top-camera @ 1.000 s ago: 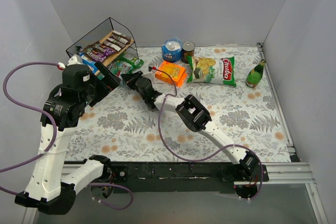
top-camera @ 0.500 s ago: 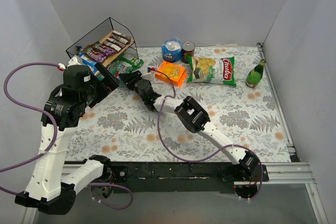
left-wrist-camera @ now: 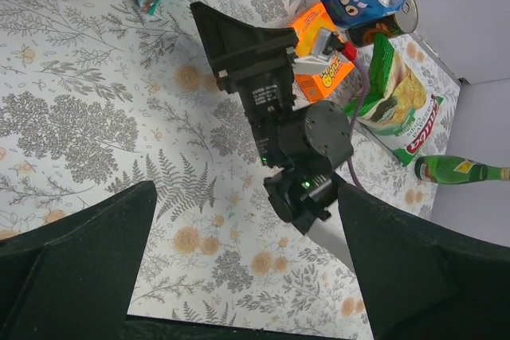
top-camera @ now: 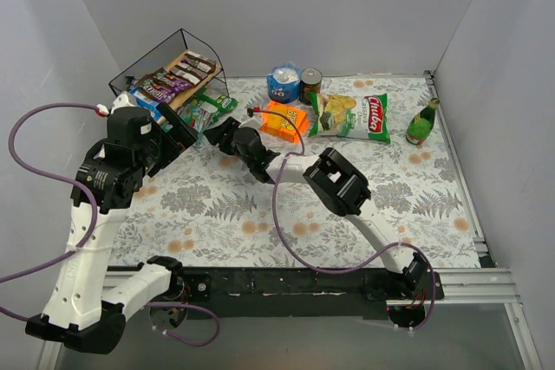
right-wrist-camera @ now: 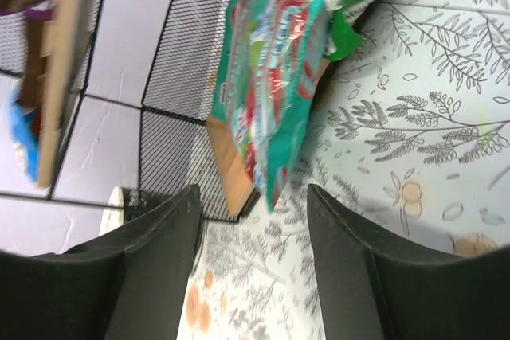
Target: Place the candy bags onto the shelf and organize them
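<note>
**right gripper (right-wrist-camera: pixel 253 197) eases off teal candy bag (right-wrist-camera: pixel 271 77)**
Nearest, left gripper (left-wrist-camera: pixel 245 197) hovers wide, empty. The right gripper is wide too, nothing held; its elbow swung right in the last half-second. The teal candy bag leans on the shelf (right-wrist-camera: pixel 171 77) lower board edge, half out, likely needs nudging in. Other candy bags (top-camera: pixel 169 80) lie on the top tier.

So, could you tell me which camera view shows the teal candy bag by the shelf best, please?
The right wrist view: the teal candy bag fills the middle of the picture, at the end of the shelf's lower board. The top external view shows it small; the left wrist view catches only a corner.
</note>
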Motion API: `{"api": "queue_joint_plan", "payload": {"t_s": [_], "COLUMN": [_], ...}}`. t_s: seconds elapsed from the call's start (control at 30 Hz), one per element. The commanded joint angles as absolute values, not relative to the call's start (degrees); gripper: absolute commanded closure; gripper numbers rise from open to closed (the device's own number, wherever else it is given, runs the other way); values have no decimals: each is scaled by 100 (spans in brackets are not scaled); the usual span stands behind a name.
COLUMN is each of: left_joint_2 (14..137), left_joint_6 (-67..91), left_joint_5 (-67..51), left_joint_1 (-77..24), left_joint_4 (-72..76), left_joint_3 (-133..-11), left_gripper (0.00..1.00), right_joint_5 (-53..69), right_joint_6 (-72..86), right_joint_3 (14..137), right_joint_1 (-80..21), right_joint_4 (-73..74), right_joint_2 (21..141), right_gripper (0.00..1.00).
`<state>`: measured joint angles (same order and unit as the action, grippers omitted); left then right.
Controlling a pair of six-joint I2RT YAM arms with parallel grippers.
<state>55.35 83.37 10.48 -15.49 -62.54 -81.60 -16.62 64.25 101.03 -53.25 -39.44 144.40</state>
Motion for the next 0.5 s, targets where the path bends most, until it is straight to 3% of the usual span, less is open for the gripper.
{"api": "queue_joint_plan", "payload": {"t_s": [0.0, 0.3, 0.47], "left_joint_2": [5546, 5415, 5772], "left_joint_6": [8507, 10264, 11847], "left_joint_5": [863, 1203, 1819], "left_joint_1": [-1521, -1521, -1538], "left_joint_4": [-5759, -4057, -2885], "left_joint_3": [-7885, -6454, -5897], "left_gripper": [2, 2, 10], "right_joint_5": [-1793, -1775, -1601], "right_joint_6": [5530, 4966, 4649], "right_joint_3": [9267, 8227, 7464], "right_joint_1": [-5326, -4660, -3879], "right_joint_4": [-3517, -672, -396], "right_joint_2": [13082, 11102, 10198], "right_gripper": [34, 36, 39]}}
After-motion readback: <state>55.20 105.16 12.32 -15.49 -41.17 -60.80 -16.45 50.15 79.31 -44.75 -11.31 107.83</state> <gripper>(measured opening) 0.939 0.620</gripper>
